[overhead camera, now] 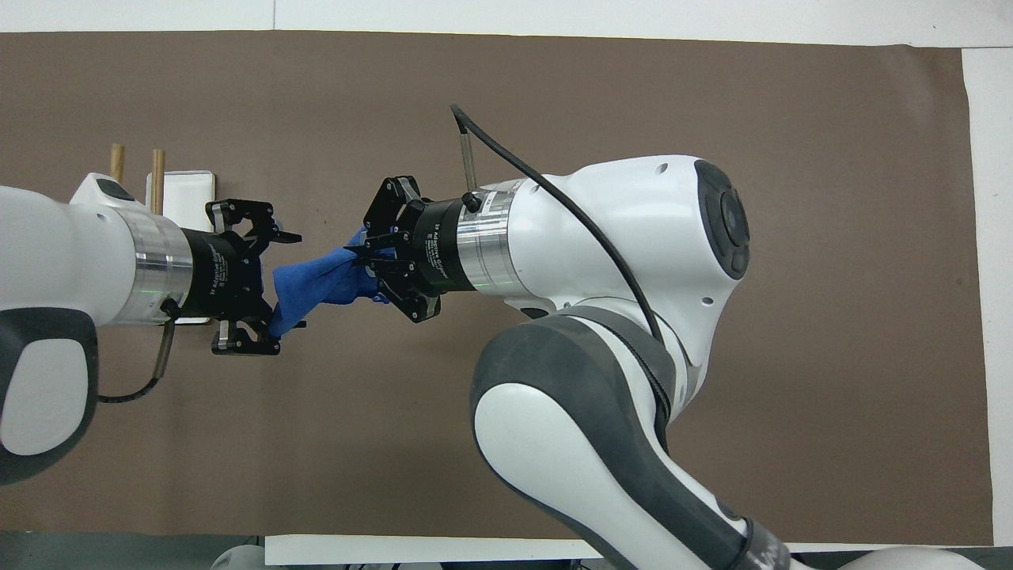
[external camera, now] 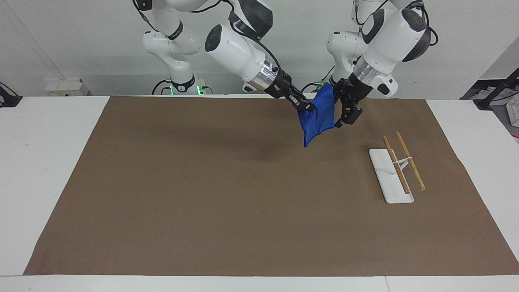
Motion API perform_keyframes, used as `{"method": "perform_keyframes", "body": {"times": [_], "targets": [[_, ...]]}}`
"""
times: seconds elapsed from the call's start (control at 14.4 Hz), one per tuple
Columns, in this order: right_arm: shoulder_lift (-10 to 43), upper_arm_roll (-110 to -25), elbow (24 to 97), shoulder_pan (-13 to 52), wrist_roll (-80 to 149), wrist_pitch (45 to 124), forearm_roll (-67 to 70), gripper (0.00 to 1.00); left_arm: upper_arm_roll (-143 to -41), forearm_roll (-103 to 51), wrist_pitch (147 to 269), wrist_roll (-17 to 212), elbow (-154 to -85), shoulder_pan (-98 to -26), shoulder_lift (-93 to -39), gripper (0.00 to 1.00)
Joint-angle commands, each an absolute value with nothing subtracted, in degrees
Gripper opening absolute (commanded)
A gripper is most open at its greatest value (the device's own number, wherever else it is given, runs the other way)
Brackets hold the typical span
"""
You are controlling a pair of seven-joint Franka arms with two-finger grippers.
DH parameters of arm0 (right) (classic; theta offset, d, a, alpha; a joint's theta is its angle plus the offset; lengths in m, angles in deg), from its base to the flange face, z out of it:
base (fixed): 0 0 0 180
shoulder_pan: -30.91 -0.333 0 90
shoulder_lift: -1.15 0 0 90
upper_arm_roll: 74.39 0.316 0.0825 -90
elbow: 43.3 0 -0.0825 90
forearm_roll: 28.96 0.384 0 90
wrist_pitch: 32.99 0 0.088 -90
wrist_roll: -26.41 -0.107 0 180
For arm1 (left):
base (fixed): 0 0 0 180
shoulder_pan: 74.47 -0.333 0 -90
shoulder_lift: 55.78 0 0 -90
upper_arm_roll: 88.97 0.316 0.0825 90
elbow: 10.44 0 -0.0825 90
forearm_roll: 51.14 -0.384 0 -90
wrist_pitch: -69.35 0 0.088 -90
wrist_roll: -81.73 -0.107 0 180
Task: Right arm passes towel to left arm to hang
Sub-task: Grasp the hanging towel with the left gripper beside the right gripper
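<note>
My right gripper is shut on one edge of the bright blue towel and holds it in the air over the brown mat, toward the left arm's end. The towel hangs down to a point. My left gripper is open beside the towel, and the towel's free edge lies between its fingers. In the overhead view the towel stretches from the right gripper into the open left gripper.
A white rack base with two wooden rods stands on the brown mat toward the left arm's end. In the overhead view the left arm partly covers the rack.
</note>
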State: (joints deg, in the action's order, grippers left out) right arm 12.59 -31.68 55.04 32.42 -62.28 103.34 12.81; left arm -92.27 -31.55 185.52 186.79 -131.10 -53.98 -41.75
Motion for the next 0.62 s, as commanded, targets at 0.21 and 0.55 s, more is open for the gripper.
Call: {"method": "perform_keyframes", "body": {"times": [0.21, 0.55], "targets": [[13.5, -30.2, 54.0, 33.0, -63.2, 104.4, 13.8, 0.00, -91.6, -29.4, 193.7, 189.8, -135.2, -52.7, -41.3, 0.61], [13.5, -30.2, 54.0, 33.0, -62.7, 104.4, 13.8, 0.00, -91.5, -29.3, 193.7, 189.7, -135.2, -54.0, -41.4, 0.07]]}}
